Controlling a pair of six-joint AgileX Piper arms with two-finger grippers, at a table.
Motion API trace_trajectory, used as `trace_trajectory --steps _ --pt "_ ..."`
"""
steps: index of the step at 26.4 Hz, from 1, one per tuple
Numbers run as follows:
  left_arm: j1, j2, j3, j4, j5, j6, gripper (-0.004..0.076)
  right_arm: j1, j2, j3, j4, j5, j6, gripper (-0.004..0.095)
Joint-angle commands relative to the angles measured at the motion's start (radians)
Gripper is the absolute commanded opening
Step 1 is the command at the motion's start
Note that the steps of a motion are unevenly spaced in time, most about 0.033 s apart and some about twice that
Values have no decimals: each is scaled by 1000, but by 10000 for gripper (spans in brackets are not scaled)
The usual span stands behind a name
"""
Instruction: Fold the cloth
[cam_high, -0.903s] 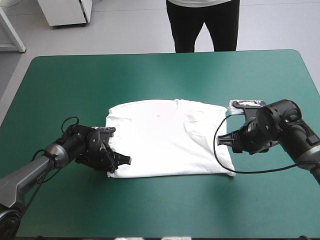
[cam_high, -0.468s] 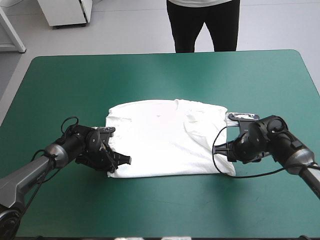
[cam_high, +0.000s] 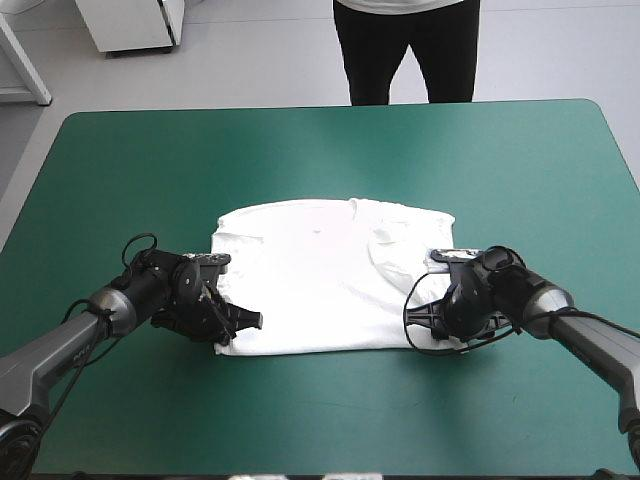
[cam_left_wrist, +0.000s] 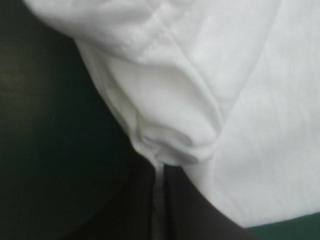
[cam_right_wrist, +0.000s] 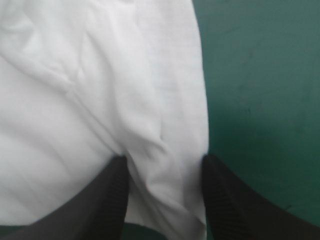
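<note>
T-shirt (cam_high: 335, 275) lay flat on tabletop (cam_high: 320, 150); near-left corner pinched tight in left jaws; near-right corner sat between spread-apart right jaws.

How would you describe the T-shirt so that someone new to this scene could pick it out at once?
The teal-green table cover fills the high view. At its middle lies the T-shirt, a flat rectangle, the left gripper shut on its near left corner, the right gripper open astride its near right corner. It is the only white thing on the cover.
</note>
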Motion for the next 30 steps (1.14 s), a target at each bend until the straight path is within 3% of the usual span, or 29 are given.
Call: trace_trajectory --steps 1,4,7,8,24,30 --pt "-6 64 61 34 -62 -12 -10 7 9 9 -8 -30 45 425" --pt "-6 64 61 36 -62 -9 -10 7 21 47 2 -34 74 301" --pt "-6 64 59 36 -62 -7 -10 7 21 60 2 -25 81 22" --pt "-4 64 57 36 -62 -3 -10 7 21 60 2 -22 81 -16" --pt "-4 -65 -245 141 140 26 -10 7 -80 -209 -16 126 -1 -17" --pt "-2 -30 -493 237 123 46 -10 2 -46 -423 -162 120 -1 -17"
